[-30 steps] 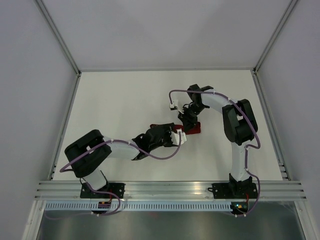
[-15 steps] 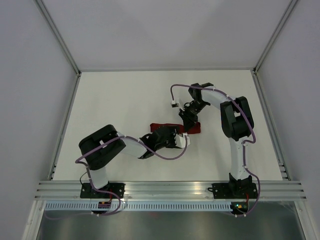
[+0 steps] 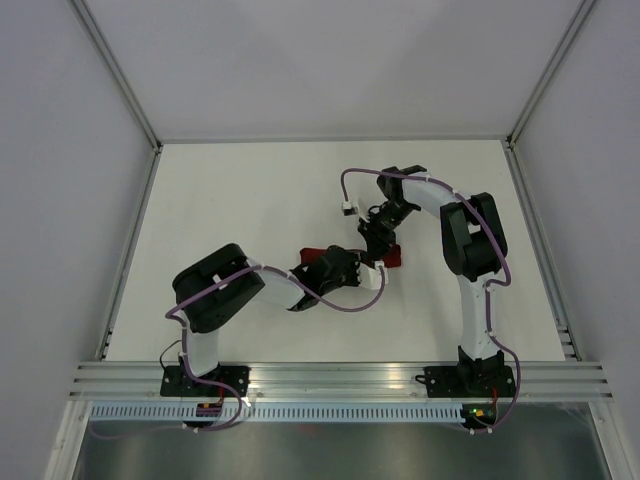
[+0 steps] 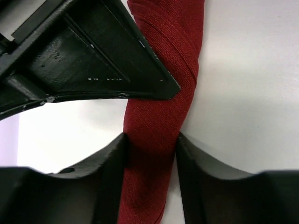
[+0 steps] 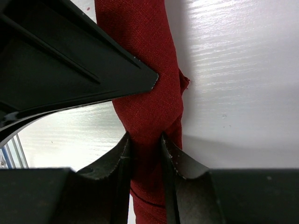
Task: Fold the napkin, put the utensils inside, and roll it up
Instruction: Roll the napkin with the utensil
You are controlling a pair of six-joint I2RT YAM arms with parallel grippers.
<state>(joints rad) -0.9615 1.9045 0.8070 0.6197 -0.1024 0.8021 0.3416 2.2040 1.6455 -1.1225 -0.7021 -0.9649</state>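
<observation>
White table, rolled napkin lying left-right, left claw and right claw both gripping it.

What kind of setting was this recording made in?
Probably a robotics lab test cell: white table walled by plain grey panels, an aluminium rail along its near edge carrying the left arm and right arm, which work a rolled napkin.
</observation>
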